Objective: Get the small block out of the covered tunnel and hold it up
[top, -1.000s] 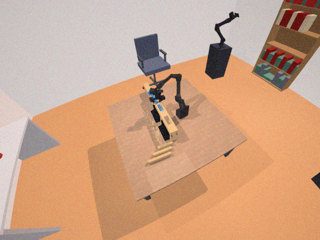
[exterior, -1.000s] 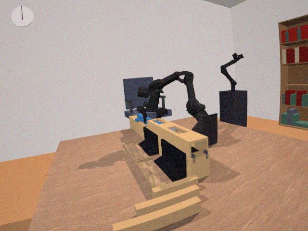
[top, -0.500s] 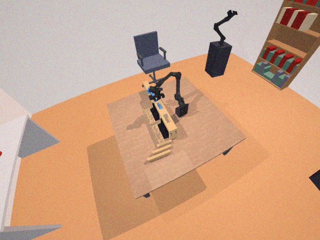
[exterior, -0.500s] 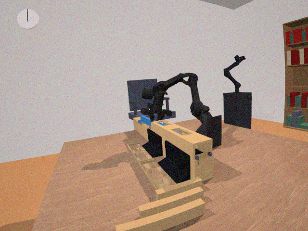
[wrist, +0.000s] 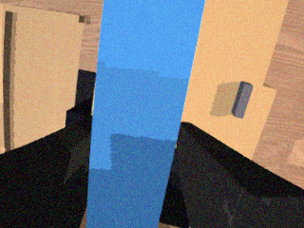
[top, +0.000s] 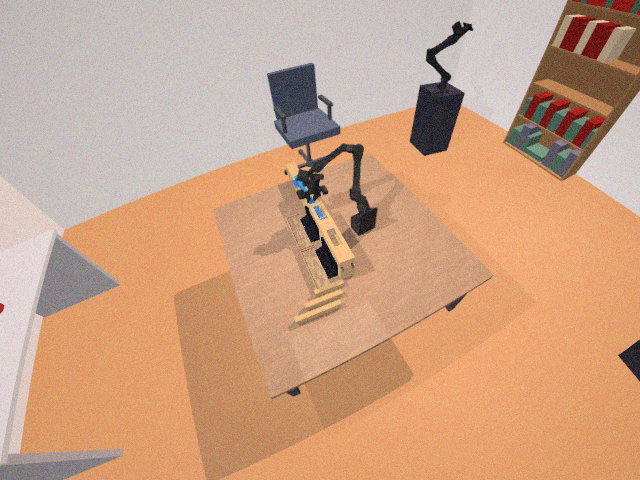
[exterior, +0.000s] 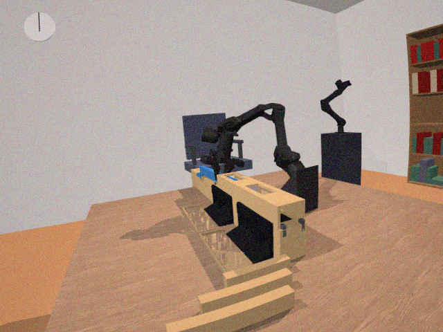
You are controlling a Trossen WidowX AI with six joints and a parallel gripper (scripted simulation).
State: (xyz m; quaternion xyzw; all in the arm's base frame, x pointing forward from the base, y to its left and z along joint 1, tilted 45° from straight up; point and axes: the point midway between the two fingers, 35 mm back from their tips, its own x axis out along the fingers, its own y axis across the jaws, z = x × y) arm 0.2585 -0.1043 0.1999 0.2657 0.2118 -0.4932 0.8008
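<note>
"Where is the block in this figure?"

"It cannot be made out. The tunnel [top: 343,252] [exterior: 277,198] [wrist: 233,43] is roofed, with two windows in its top; blue shows through the one nearer the gripper [top: 311,192] [exterior: 220,173] [wrist: 142,128], but no block can be told apart there."

"And the gripper?"

"Clenched on the blue handle [top: 298,182] [exterior: 207,172] [wrist: 147,47] — one finger to each side, as the wrist view shows. The handle lies at the tunnel's end farther from the rods [top: 318,312] [exterior: 246,286]."

"What adjoins the tunnel?"

"Two black panels [top: 326,258] [exterior: 255,232] along one long side, with a slender tray [top: 290,225] [exterior: 203,241] beside them. Off the opposite side stands the arm's base [top: 363,221] [exterior: 311,189]."

"The rods?"

"Three, roughly parallel, lying on the table [top: 408,289] [exterior: 124,282] near the tunnel's other end."

"And the surroundings?"

"A chair [top: 293,90] [exterior: 203,132] behind the tunnel's handle end, beyond the table — and, well apart from the tunnel, a second arm [top: 436,62] [exterior: 331,98] on a dark pedestal [top: 436,118] [exterior: 340,157]."
</note>
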